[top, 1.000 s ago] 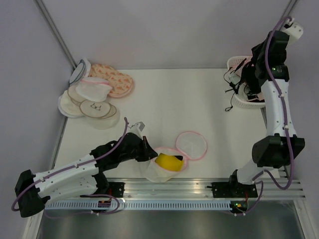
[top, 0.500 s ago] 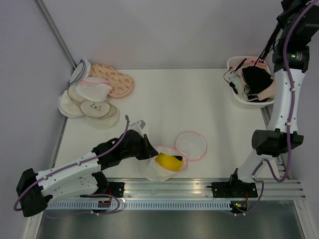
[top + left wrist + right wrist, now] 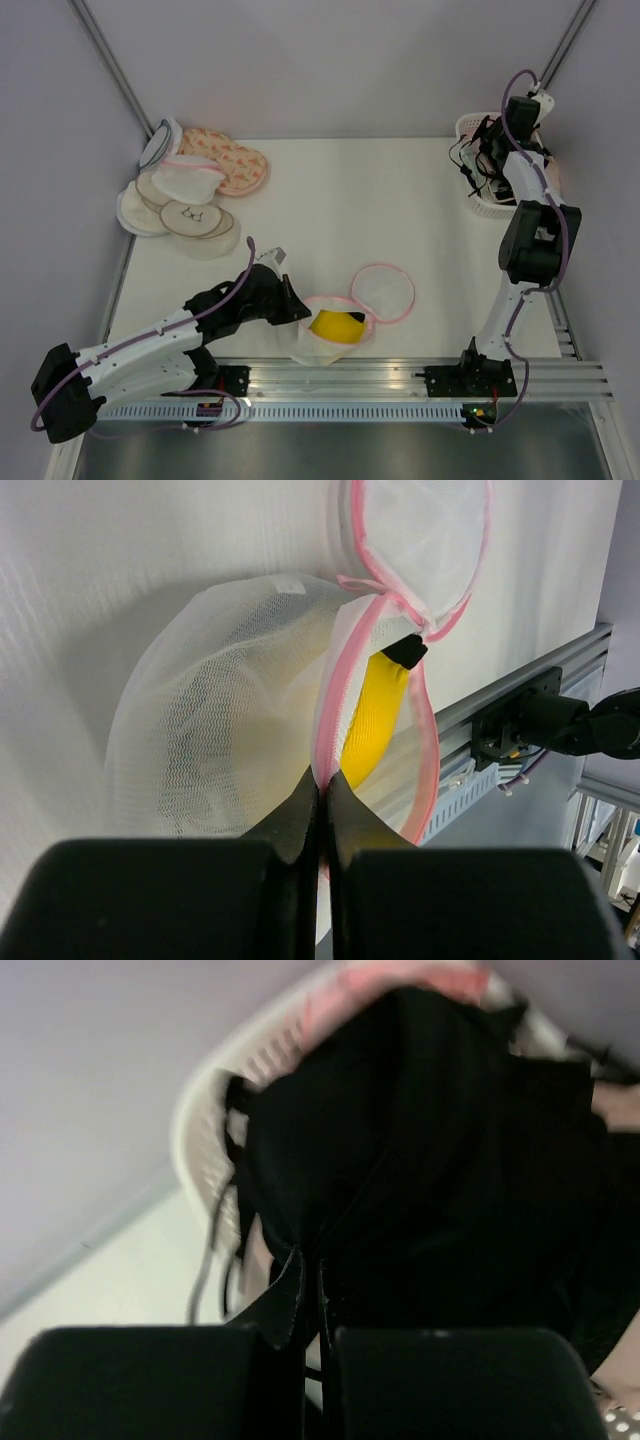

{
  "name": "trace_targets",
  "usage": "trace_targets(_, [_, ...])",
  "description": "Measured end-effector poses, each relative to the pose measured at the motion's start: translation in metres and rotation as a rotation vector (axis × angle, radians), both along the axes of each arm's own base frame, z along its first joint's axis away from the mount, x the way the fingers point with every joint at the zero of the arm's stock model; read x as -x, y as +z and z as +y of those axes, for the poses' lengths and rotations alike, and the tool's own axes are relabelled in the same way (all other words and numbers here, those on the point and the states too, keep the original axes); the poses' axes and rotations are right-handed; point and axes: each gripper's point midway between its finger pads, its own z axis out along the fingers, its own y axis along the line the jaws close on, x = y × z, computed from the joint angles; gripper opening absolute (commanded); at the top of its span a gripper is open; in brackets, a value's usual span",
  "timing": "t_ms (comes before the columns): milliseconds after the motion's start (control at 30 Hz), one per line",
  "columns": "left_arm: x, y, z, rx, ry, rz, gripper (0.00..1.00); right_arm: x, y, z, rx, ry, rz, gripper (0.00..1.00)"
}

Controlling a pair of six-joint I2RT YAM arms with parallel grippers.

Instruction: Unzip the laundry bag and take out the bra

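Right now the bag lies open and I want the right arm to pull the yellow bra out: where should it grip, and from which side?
Grip the yellow bra by its black-tipped end, which shows in the laundry bag mouth, probably from above on the lid side: the left tool pinches the opposite rim, holding the mouth open.
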Motion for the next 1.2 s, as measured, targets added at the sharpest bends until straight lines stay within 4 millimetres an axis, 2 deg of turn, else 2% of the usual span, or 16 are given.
trace_targets(67, [0.001, -0.002, 0.001, 0.002, -0.001, 0.004, 0.02, 0.001, -0.045, 0.002, -0.024, 0.008, 0.080, 0.00])
trace_targets(167, [0.002, -0.005, 0.002, 0.008, -0.002, 0.006, 0.02, 0.004, -0.080, 0.004, -0.043, 0.013, 0.146, 0.00])
trace_targets(367, [0.002, -0.010, 0.003, 0.018, -0.001, 0.005, 0.02, 0.007, -0.085, -0.001, -0.043, -0.028, 0.153, 0.00])
trace_targets(400, [0.003, -0.011, 0.003, 0.020, -0.003, 0.005, 0.02, 0.009, -0.086, -0.002, -0.043, -0.043, 0.157, 0.07])
trace_targets(433, [0.003, -0.012, 0.004, 0.022, -0.004, 0.005, 0.02, 0.010, -0.086, -0.003, -0.043, -0.056, 0.160, 0.21])
trace_targets(467, [0.004, -0.012, 0.004, 0.023, -0.004, 0.004, 0.02, 0.011, -0.085, -0.003, -0.046, -0.067, 0.159, 0.55])
trace_targets(500, [0.004, -0.011, 0.004, 0.026, -0.005, 0.003, 0.02, 0.013, -0.083, -0.003, -0.045, -0.073, 0.160, 0.68])
trace_targets(567, [0.005, -0.008, 0.003, 0.039, -0.010, -0.003, 0.02, 0.019, -0.074, -0.003, -0.043, -0.086, 0.154, 0.98])
trace_targets(667, [0.004, 0.000, 0.002, 0.066, -0.013, -0.022, 0.02, 0.034, -0.038, 0.001, -0.018, -0.086, 0.111, 0.98])
trace_targets(733, [0.004, 0.004, 0.001, 0.080, -0.014, -0.032, 0.02, 0.043, 0.005, 0.005, 0.000, -0.085, 0.033, 0.98])
trace_targets(800, [0.004, 0.006, 0.002, 0.086, -0.013, -0.036, 0.02, 0.053, 0.062, 0.015, 0.021, -0.066, -0.080, 0.98])
trace_targets(900, [0.003, 0.007, 0.002, 0.089, -0.011, -0.039, 0.02, 0.075, 0.135, 0.042, 0.041, -0.010, -0.220, 0.98])
trace_targets(1000, [0.003, 0.008, 0.002, 0.092, -0.010, -0.042, 0.02, 0.101, 0.174, 0.084, 0.049, 0.075, -0.294, 0.98])
trace_targets(1033, [0.003, 0.008, 0.002, 0.094, -0.010, -0.044, 0.02, 0.113, 0.174, 0.106, 0.044, 0.120, -0.299, 0.98])
trace_targets(1100, [0.003, 0.010, 0.002, 0.100, -0.008, -0.050, 0.02, 0.142, 0.152, 0.161, 0.021, 0.255, -0.260, 0.98])
trace_targets(1200, [0.004, 0.010, 0.004, 0.107, -0.008, -0.056, 0.02, 0.193, 0.091, 0.243, -0.025, 0.494, -0.151, 0.98])
